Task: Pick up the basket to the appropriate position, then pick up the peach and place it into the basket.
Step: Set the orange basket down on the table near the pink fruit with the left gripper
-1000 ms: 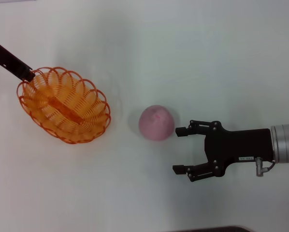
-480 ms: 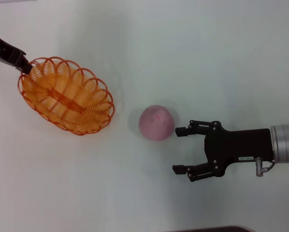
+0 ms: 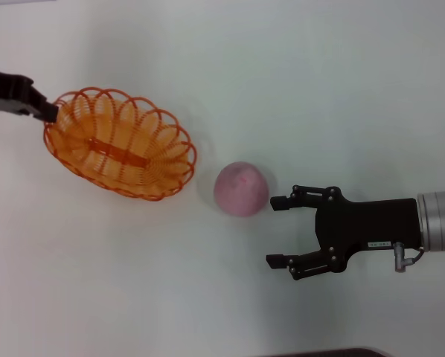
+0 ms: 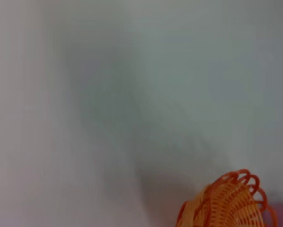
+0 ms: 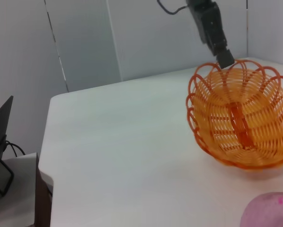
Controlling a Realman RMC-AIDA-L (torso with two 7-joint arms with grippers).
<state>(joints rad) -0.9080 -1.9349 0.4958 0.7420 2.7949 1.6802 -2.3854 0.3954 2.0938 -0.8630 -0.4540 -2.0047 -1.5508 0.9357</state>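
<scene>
Head view: peach (image 3: pixel 241 189) between basket (image 3: pixel 120 143) and gaping right tool (image 3: pixel 276 231)

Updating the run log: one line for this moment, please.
left gripper: shut on oval orange wire basket rim | right gripper: open beside round pale pink peach | peach on white table, outside basket

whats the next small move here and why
Probably the left gripper should set the basket down and let go: it grips the rim, and the basket already sits close beside the peach. The right gripper waits open next to the peach, on the side away from the basket.
</scene>
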